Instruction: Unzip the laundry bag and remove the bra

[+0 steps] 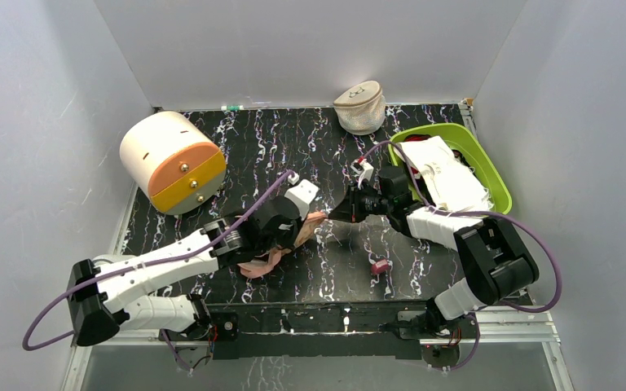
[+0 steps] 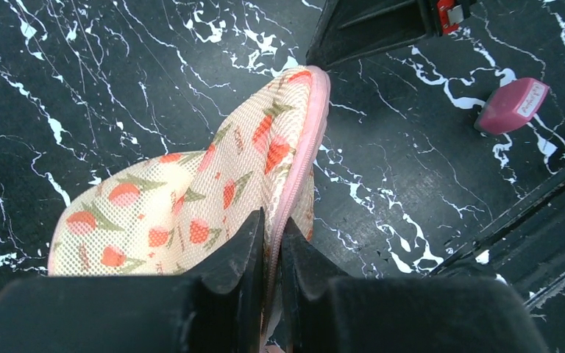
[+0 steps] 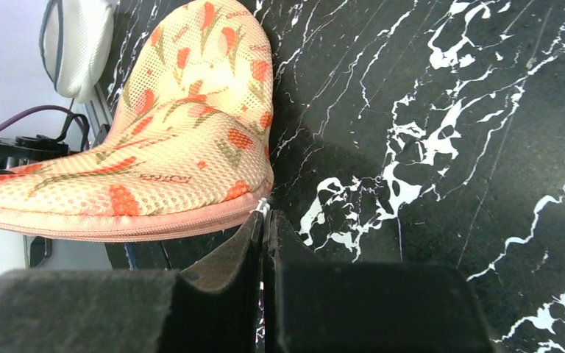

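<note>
The laundry bag is a peach mesh case with red-green print and pink zip trim, held up over the table's middle between both arms. My left gripper is shut on the bag's pink zipped edge, with the printed fabric spreading to its left. My right gripper is shut on the small white zipper pull at the end of the bag. From above, the right gripper meets the bag's near end beside the left gripper. The zip looks closed. The bra is hidden.
A white and orange drum-shaped box stands at the back left. A beige domed mesh pouch sits at the back. A green basket with white cloth things is at the right. A small pink block lies in front.
</note>
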Controlling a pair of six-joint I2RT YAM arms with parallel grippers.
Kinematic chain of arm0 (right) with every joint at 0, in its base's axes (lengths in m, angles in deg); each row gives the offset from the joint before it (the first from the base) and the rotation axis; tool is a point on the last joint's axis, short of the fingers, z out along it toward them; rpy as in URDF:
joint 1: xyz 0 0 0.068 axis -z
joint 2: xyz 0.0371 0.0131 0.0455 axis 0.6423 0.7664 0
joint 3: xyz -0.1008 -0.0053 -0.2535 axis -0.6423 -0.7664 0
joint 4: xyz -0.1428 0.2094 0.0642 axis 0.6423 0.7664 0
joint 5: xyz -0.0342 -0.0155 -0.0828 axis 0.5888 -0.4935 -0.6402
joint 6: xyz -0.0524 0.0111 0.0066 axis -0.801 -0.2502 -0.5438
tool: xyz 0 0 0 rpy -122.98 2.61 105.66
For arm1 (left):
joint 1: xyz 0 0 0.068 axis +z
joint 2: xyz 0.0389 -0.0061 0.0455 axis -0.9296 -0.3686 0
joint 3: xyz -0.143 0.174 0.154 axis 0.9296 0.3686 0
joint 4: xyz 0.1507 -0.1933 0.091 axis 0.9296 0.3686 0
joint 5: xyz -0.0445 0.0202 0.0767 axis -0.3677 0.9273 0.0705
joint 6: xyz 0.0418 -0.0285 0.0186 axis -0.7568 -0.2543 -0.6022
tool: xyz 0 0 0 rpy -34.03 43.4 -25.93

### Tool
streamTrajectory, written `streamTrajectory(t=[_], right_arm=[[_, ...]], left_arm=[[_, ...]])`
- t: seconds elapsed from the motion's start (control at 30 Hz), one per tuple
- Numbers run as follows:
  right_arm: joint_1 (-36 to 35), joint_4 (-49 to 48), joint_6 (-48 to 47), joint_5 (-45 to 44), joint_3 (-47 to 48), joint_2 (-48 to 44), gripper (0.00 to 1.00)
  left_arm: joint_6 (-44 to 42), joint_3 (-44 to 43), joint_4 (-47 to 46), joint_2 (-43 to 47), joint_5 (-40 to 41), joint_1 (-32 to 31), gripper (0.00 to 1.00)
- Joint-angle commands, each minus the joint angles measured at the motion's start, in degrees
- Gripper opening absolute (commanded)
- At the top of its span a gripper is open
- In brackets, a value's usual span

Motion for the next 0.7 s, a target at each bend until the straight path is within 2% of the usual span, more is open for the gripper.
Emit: streamTrajectory(t=[0.0, 0.17, 0.27, 0.43, 0.67], right_arm=[[0.8, 0.0, -1.3, -2.5, 2.0, -0.7, 0.00], [1.3, 6.6, -2.2, -8.4, 2.5, -5.2, 0.15], [2.5, 11.3, -2.0, -15.0, 2.2, -10.7, 0.31], [3.8, 20.1, -5.0, -25.2, 4.0, -22.3, 0.53], [3.9, 31.4, -11.2, -34.6, 9.5, -36.3, 0.67]], left_arm=[[1.1, -1.7, 0.7, -2.8, 3.6, 0.0, 0.00], [6.7, -3.4, 2.6, -8.7, 8.3, 0.0, 0.00], [9.0, -5.4, 2.7, -12.3, 7.8, 0.0, 0.00], [10.8, -8.9, 1.3, -18.4, 7.1, 0.1, 0.00], [13.0, -22.1, 3.6, -32.9, 9.0, 0.4, 0.00]])
